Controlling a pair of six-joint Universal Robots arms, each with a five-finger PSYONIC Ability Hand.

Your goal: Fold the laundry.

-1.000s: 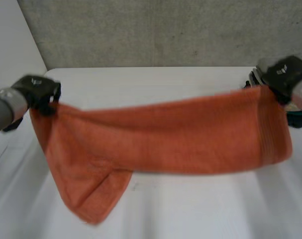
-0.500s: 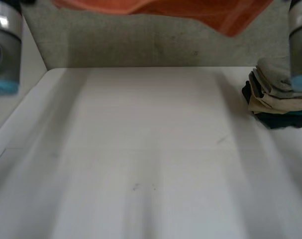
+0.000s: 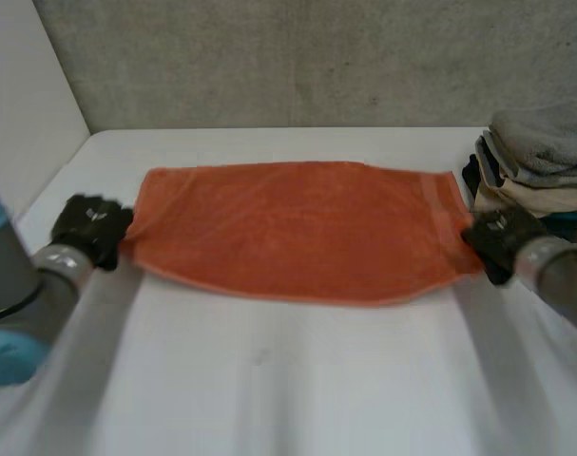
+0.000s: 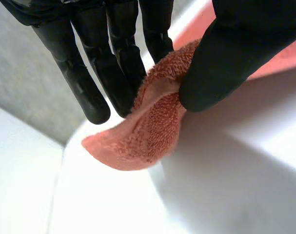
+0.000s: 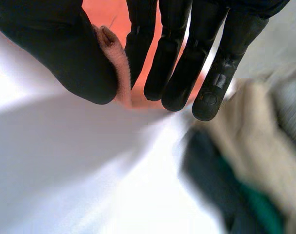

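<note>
Lifted overhead 0.5 s ago, the orange towel is now held stretched above the table, its 2 ends pinched between thumb and fingers by the left hand and right hand. Its folding is judged still to be done; 1 folded pile is stacked nearby.

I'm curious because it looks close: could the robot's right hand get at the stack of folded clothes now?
Probably, but not freely: the stack of folded clothes lies beside the right hand with nothing between, yet that hand pinches the orange terry towel at its end and must let go first.
</note>
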